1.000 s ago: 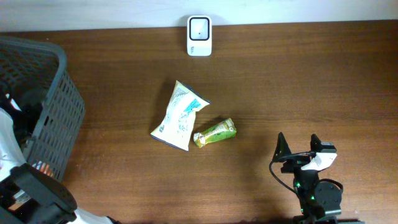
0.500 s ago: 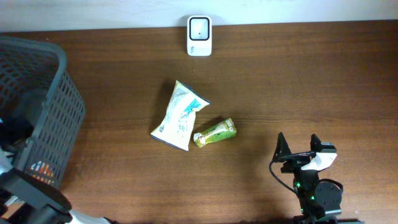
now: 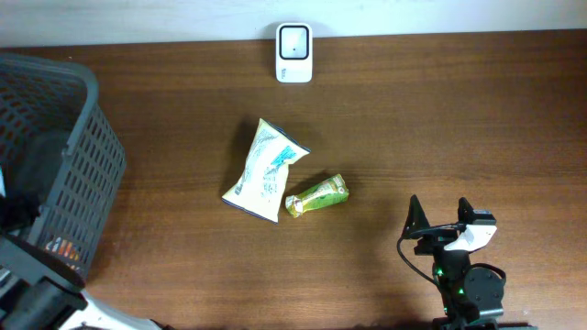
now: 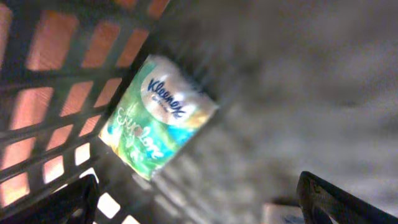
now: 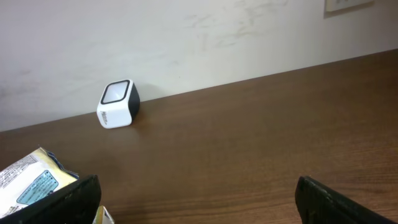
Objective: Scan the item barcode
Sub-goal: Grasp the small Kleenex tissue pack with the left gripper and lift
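Left jaws apart over a Kleenex pack [image 4: 158, 115] inside the basket [image 3: 83, 174].
Right jaws apart at the bench's [image 3: 459, 119] near right; scanner [image 3: 294, 53] at far edge.

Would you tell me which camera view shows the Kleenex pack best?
The left wrist view: the Kleenex pack fills mid-frame, label readable, though blurred. Overhead shows only the basket; right wrist misses it.

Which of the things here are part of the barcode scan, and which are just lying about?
In the job:
- scanner at the table's far edge
- basket
- tissue pack inside it, below the open left gripper; likely the item to scan

Lying about, as far as I can tell:
- white snack bag
- green packet
- right gripper, open, holding nothing
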{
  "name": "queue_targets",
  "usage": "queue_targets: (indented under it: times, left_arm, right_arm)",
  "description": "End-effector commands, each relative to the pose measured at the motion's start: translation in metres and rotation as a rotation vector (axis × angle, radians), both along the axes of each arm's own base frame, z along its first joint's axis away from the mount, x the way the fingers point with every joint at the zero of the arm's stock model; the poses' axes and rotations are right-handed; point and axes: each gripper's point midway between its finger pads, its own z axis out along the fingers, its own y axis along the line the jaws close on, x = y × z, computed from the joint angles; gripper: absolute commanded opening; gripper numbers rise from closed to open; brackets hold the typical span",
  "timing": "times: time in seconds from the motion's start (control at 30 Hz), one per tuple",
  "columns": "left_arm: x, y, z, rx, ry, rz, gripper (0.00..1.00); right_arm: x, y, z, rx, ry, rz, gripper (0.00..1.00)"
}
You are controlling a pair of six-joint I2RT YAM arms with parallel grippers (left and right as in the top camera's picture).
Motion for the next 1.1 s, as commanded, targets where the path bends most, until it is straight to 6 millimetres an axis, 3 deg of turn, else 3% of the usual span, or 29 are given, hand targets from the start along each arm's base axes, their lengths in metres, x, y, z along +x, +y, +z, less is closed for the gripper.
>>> queue_targets:
  times: [0.0,0.17,0.23,0.47,0.57,0.7,0.8,0.97,1.07]
  left_arm:
    - [-0.013,0.008,-0.027,-0.031,0.081,-0.052,0.96]
    - [-0.008,0.016,-0.041,-0.027,0.088,-0.088,0.84]
    - [-0.008,0.017,-0.046,-0.028,0.091,-0.090,0.72]
    - [-0.014,0.018,-0.072,-0.071,0.122,-0.077,0.70]
    - [-0.013,0.020,-0.072,-0.062,0.115,-0.077,0.53]
    - [-0.011,0.022,-0.072,-0.053,0.108,-0.078,0.15]
    - [-0.010,0.021,-0.072,-0.054,0.109,-0.082,0.01]
    - [0.009,0.008,-0.056,-0.075,0.032,-0.118,0.00]
    - [0.037,-0.003,-0.018,-0.037,-0.073,-0.178,0.00]
  right_arm:
    - [0.000,-0.001,-0.005,0.007,0.013,-0.003,0.99]
    - [0.000,-0.001,-0.005,0.007,0.013,-0.003,0.99]
    - [0.000,-0.001,-0.005,0.007,0.013,-0.003,0.99]
    - [0.000,-0.001,-0.005,0.007,0.013,-0.003,0.99]
    - [0.000,-0.001,-0.005,0.007,0.013,-0.003,0.99]
    - [0.000,-0.001,-0.005,0.007,0.013,-0.003,0.99]
    - [0.000,-0.001,-0.005,0.007,0.013,-0.003,0.99]
    - [0.000,-0.001,-0.005,0.007,0.013,-0.004,0.99]
    - [0.000,-0.001,-0.005,0.007,0.013,-0.003,0.99]
